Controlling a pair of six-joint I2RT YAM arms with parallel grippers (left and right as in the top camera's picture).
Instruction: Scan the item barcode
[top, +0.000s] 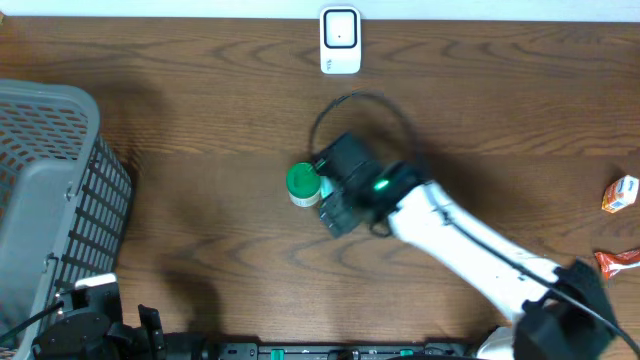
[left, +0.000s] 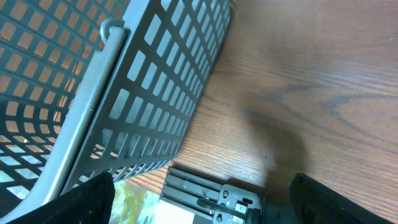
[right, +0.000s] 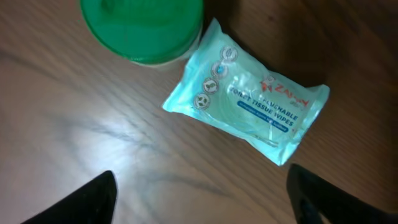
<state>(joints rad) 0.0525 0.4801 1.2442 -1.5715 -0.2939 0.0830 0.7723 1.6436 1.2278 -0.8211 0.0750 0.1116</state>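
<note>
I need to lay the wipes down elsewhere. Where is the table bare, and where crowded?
Bare wood lies between the scanner and the green-lidded tub, and between the basket and that tub. Crowded: the centre, where the wipes packet sits beside the tub under the right gripper, and the right edge with an orange-white box and a red packet.

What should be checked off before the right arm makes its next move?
1. Right pincer open, nothing between its fingers: ok.
2. Wipes pack lying flat, free of the pincer: ok.
3. Barcode showing on the pack: not ok, only the printed front faces up.
4. Pack clear of the green-lidded jar: cannot tell, they sit very close.
5. Scanner unobstructed: ok.
6. Left pincer open beside the basket: ok.
</note>
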